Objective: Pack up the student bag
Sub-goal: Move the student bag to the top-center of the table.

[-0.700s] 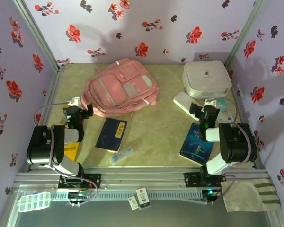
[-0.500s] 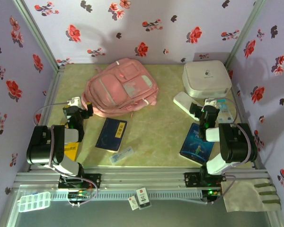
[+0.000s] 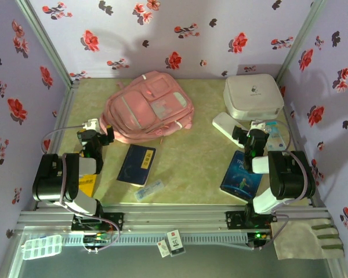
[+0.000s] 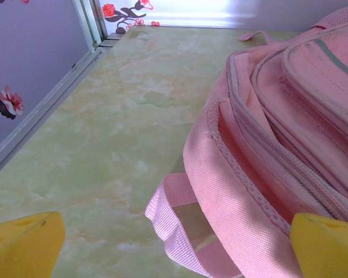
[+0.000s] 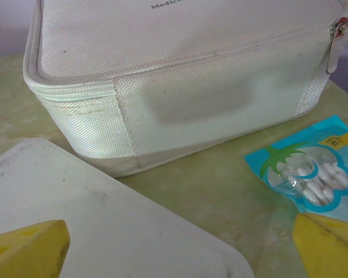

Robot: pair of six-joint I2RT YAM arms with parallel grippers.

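Up at the back-left of the counter [image 3: 191, 145] the pink bag [image 3: 148, 107] lies flat and one zip gapes open, but I'd say packing hasn't really started. Left claw [image 3: 97, 132] beside it and right claw [image 3: 254, 132] by the white case [image 3: 253, 96] both gape wide, empty. Next up is probably getting the bag open wider.

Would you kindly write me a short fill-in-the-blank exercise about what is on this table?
1. The bag is ____ in colour.
2. In the top view, the case lies to the ____ of the bag.
3. The left gripper and the right gripper both have their jaws ____.
4. The blue packet beside the case holds small pieces that are ____ in colour.
Missing words: pink; right; open; white.
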